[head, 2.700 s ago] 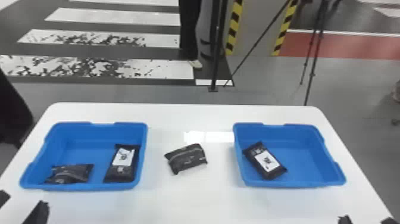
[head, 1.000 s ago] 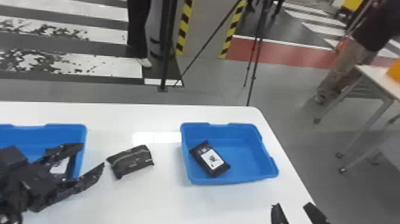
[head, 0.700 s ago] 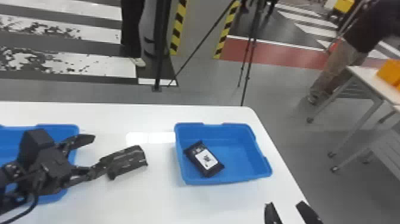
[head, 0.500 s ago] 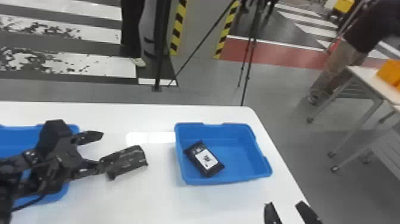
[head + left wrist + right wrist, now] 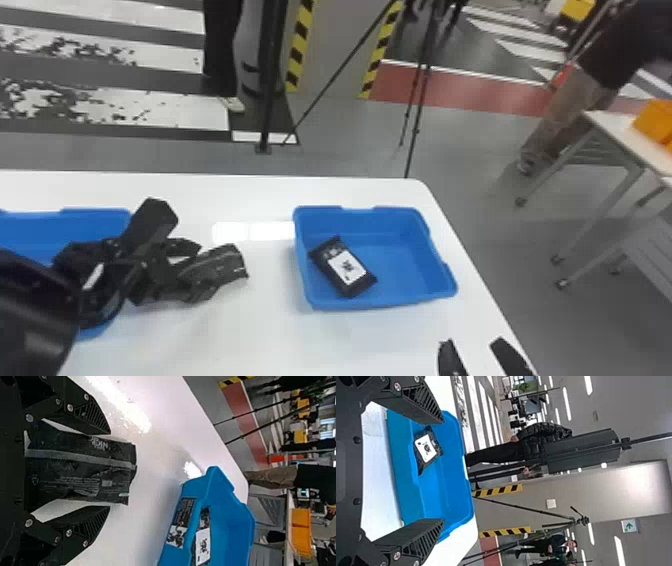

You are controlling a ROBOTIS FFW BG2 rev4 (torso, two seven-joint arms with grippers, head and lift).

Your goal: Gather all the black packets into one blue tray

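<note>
In the head view my left gripper point(image 5: 199, 272) reaches over the left blue tray point(image 5: 95, 217) and stands around the loose black packet point(image 5: 231, 261) on the white table. The left wrist view has this packet point(image 5: 83, 469) lengthwise between the spread fingers of my left gripper point(image 5: 109, 471), with gaps on both sides. The right blue tray point(image 5: 400, 270) holds a black packet with a white label point(image 5: 345, 267). My right gripper point(image 5: 472, 342) is parked open near the table's front right, nothing between its fingers; the right wrist view shows my right gripper point(image 5: 443, 471) too. My left arm hides much of the left tray.
The white table point(image 5: 260, 335) has its right edge just beyond the right tray. A tripod point(image 5: 420, 100) stands on the floor behind it, and another table with orange bins point(image 5: 655, 120) is off to the right.
The head view has swung to the right. My left arm has come in over the left tray, and its gripper has moved right onto the loose packet. My right arm stays parked.
</note>
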